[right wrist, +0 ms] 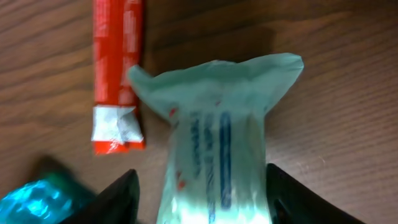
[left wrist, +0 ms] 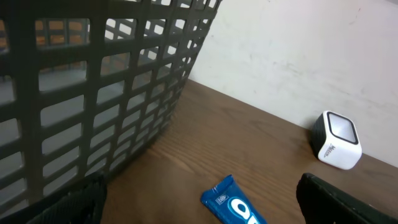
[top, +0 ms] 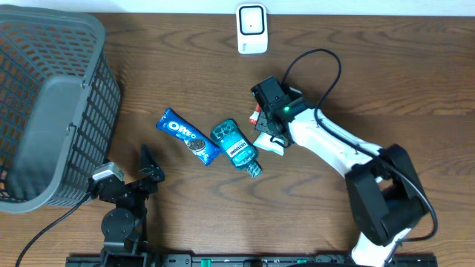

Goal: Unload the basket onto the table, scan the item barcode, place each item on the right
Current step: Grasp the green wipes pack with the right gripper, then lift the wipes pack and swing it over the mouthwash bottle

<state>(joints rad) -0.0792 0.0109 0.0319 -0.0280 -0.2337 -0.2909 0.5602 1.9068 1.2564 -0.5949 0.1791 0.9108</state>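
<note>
A pale green-white packet [right wrist: 217, 124] lies on the wooden table, its crimped end pointing away from the wrist camera. My right gripper [right wrist: 202, 193] straddles it. The right finger touches the packet's edge and a narrow gap remains at the left finger [right wrist: 115, 199]. From overhead, the packet [top: 269, 142] pokes out under the right gripper [top: 271, 133]. The white barcode scanner [top: 251, 28] stands at the table's far edge. My left gripper [top: 148, 167] rests open near the front, holding nothing. In the left wrist view a blue Oreo pack [left wrist: 233, 202] lies between its fingers, further off.
A red stick packet [right wrist: 117, 74] lies just left of the pale packet. The teal mouthwash bottle [top: 236, 145] and Oreo pack [top: 188, 136] lie mid-table. A large grey basket [top: 52, 111] fills the left side. The scanner [left wrist: 337, 140] also shows in the left wrist view.
</note>
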